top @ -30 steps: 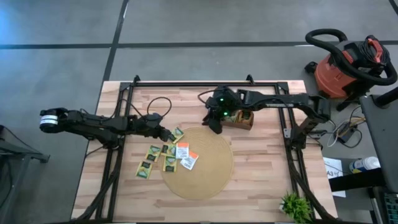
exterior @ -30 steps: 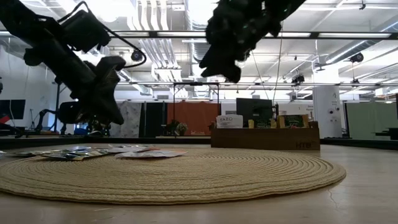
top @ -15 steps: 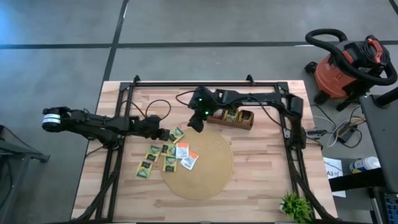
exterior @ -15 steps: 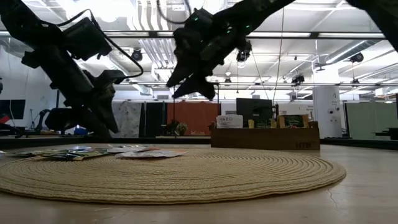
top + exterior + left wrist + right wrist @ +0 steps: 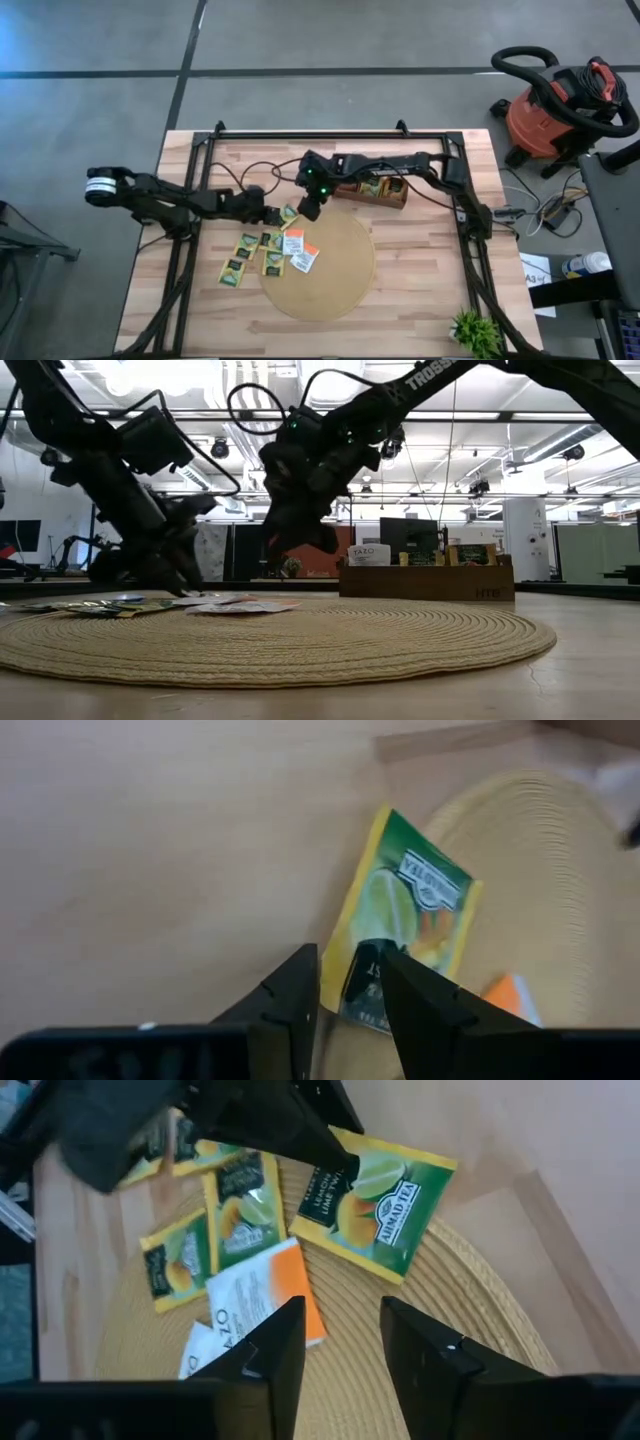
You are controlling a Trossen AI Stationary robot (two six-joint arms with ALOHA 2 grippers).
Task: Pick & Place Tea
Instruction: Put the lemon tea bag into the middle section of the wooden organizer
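The left gripper [image 5: 348, 982] stands parted at the near edge of a yellow-green tea sachet [image 5: 405, 925] (lying flat at the mat's [image 5: 340, 280] rim); the right gripper [image 5: 308, 210], also parted and empty, hovers just beyond.

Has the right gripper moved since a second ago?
Yes. The right gripper has swung left, away from the wooden box, toward the yellow-green sachet near the left gripper.

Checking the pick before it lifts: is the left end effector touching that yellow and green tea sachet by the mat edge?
Touching. The left wrist view shows the left end effector with its fingertips straddling the yellow and green sachet's near edge.
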